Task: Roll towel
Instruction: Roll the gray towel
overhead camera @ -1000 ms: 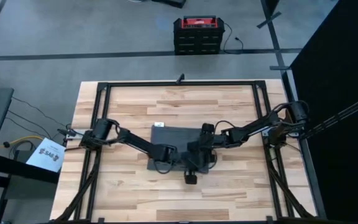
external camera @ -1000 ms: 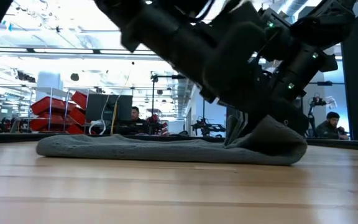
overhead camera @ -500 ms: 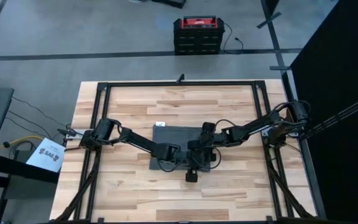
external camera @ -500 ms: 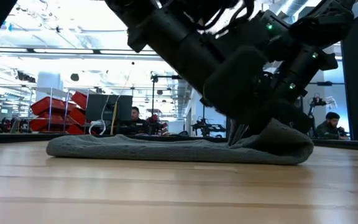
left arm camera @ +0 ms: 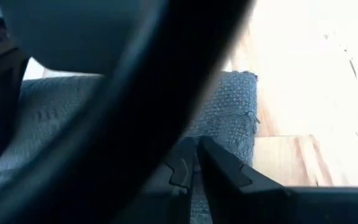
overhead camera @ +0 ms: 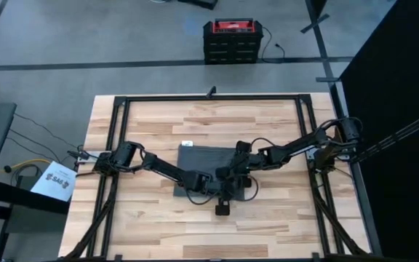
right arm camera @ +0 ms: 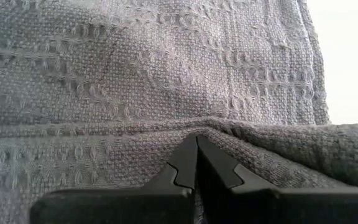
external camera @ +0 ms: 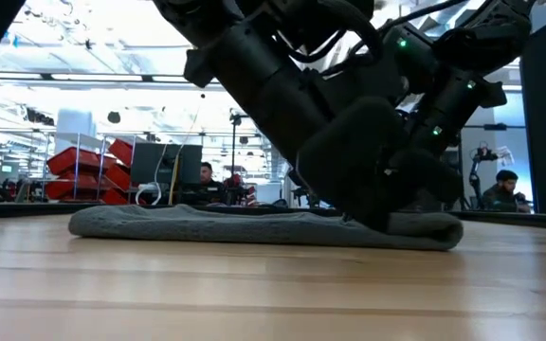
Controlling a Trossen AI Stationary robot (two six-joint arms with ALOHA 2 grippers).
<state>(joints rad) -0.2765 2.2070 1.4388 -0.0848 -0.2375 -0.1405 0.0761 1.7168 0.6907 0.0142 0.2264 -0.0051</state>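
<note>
The dark grey towel (overhead camera: 208, 161) lies flat on the wooden table, its small white tag (overhead camera: 186, 144) at the far left corner. In the low view the towel (external camera: 207, 225) is a low strip with a slightly thicker end under the arms. Both grippers are down on the towel's near part, side by side. My left gripper (overhead camera: 204, 182) is shut, and its tips (left arm camera: 195, 163) sit over the cloth near a towel corner (left arm camera: 248, 79). My right gripper (overhead camera: 228, 183) is shut at a raised fold (right arm camera: 272, 146). My left gripper has its shut fingers (left arm camera: 180, 168) down on the towel's near part (left arm camera: 229, 134), coming from the table's left and slanting down. The fingers hide whether cloth is between them. The towel lies on the table here. My right gripper pinches a raised fold of the towel (right arm camera: 194, 127) between its fingertips, coming from the table's right and slanting down. The fold runs across the fingers as a ridge. One layer or several, I cannot tell. The cloth around it rests on the towel below.
A black metal frame (overhead camera: 209, 97) runs around the table. Bare wood lies near of the towel (overhead camera: 217, 233) and to its left (overhead camera: 151, 196). A small black part of one gripper shows just near of the towel. People and shelves show in the room beyond the table.
Both grippers have gone down toward the table. The towel's end under them, which stood up as a hump a second ago, has come down and now lies low on the rest of the cloth. The left gripper has edged toward the right gripper.
</note>
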